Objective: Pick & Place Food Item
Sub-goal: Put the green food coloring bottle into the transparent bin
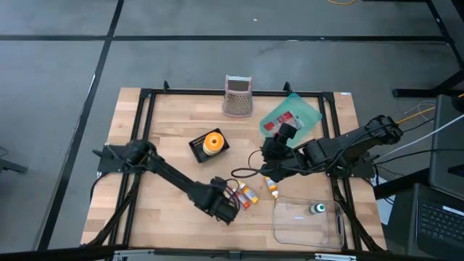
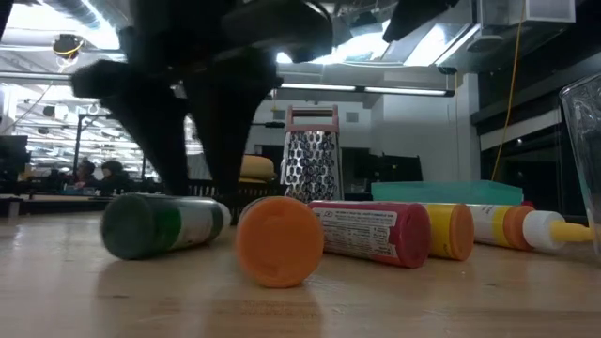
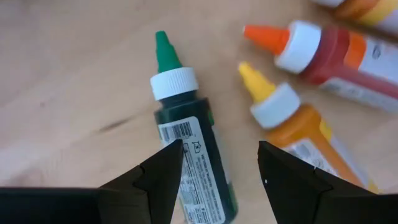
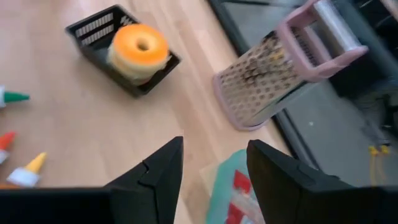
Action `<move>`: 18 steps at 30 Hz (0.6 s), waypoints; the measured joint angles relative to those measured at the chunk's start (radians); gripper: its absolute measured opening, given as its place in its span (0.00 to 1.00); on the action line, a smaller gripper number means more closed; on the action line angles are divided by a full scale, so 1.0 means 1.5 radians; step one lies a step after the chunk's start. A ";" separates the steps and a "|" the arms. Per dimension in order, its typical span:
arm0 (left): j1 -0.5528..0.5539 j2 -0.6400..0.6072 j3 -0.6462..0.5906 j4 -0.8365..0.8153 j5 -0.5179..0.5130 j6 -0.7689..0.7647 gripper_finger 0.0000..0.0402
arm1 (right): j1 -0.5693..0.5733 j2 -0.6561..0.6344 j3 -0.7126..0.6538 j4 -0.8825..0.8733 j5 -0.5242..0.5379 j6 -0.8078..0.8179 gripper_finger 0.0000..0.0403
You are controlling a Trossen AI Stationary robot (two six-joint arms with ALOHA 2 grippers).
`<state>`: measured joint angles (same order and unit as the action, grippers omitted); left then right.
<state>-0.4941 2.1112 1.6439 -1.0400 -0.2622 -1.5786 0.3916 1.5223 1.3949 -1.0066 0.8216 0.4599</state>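
Several small squeeze bottles lie on their sides on the wooden table: a green one point(image 3: 186, 143), a yellow one point(image 3: 292, 124) and a red one with an orange tip point(image 3: 336, 56). My left gripper point(image 3: 221, 162) points down over the green bottle, open, with one finger on either side of its body. In the low view its dark fingers point(image 2: 178, 141) stand just above that bottle point(image 2: 164, 225). My right gripper point(image 1: 272, 145) hangs open in the air at the near edge of a teal bag point(image 1: 290, 119).
A black basket point(image 1: 197, 148) holding an orange ring-shaped item point(image 4: 140, 50) stands mid-table. A pink grater point(image 1: 238, 96) stands at the far edge. A clear container point(image 1: 308, 221) lies near right. Another white-and-orange bottle point(image 1: 272, 188) lies beside it.
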 joint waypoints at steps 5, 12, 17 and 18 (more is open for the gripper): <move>-0.024 0.001 0.010 -0.008 0.003 -0.067 0.51 | 0.000 0.000 0.000 0.000 -0.020 0.002 0.44; -0.057 0.001 0.011 -0.013 0.005 -0.156 0.51 | 0.001 0.000 0.000 0.000 -0.041 0.018 0.44; -0.060 0.005 0.012 -0.014 0.003 -0.184 0.51 | 0.001 0.000 0.000 0.006 -0.042 0.018 0.44; -0.056 0.010 0.012 -0.013 0.004 -0.183 0.51 | 0.001 0.000 0.000 0.008 -0.042 0.018 0.44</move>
<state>-0.5775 2.1268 1.6615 -1.0598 -0.2566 -1.8526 0.3927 1.5219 1.3949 -0.9944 0.7582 0.4870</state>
